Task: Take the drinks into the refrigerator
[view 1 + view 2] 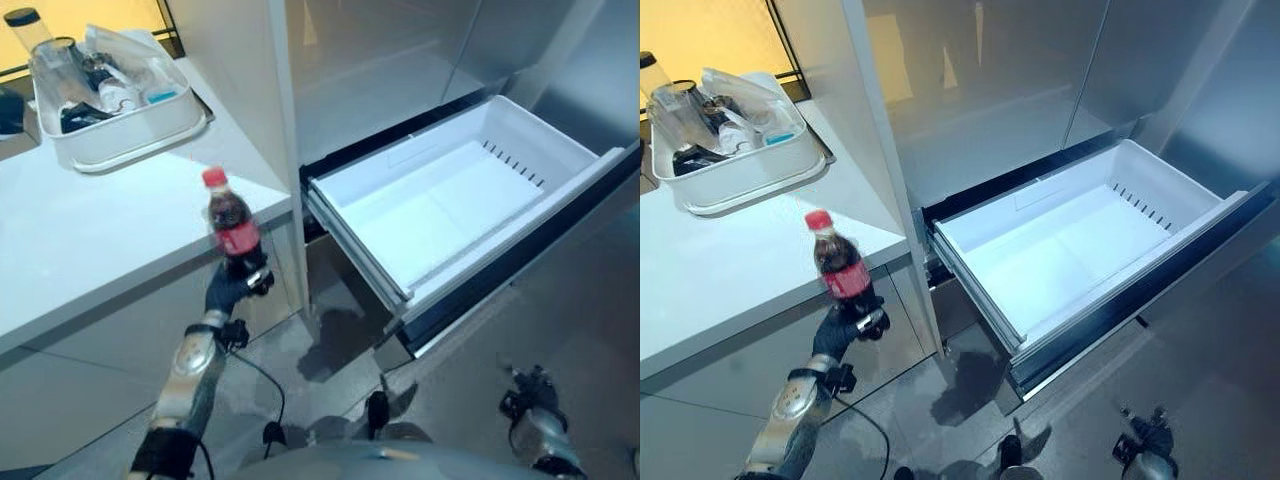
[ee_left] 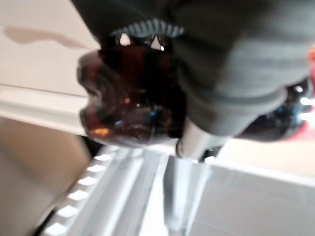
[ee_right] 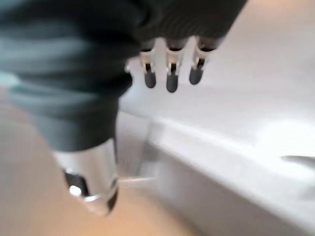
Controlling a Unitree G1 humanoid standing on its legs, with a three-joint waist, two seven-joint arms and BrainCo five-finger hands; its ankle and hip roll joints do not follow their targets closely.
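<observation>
A small cola bottle [image 1: 232, 225] with a red cap and red label stands upright in my left hand [image 1: 228, 288], whose fingers are curled round its lower part. Hand and bottle hover in front of the white counter's [image 1: 90, 230] front edge, left of the refrigerator. In the left wrist view the bottle's dark base [image 2: 128, 103] shows past the hand. The refrigerator's white drawer [image 1: 355, 240] is pulled out and holds nothing. My right hand [image 1: 535, 410] hangs low at the lower right, away from the drawer, its fingers [image 3: 170, 73] relaxed and holding nothing.
A white tub [image 1: 140, 140] with a glass, a bottle and other items sits at the back of the counter. The refrigerator's steel upper doors [image 1: 400, 70] are closed above the drawer. Grey floor lies below the drawer.
</observation>
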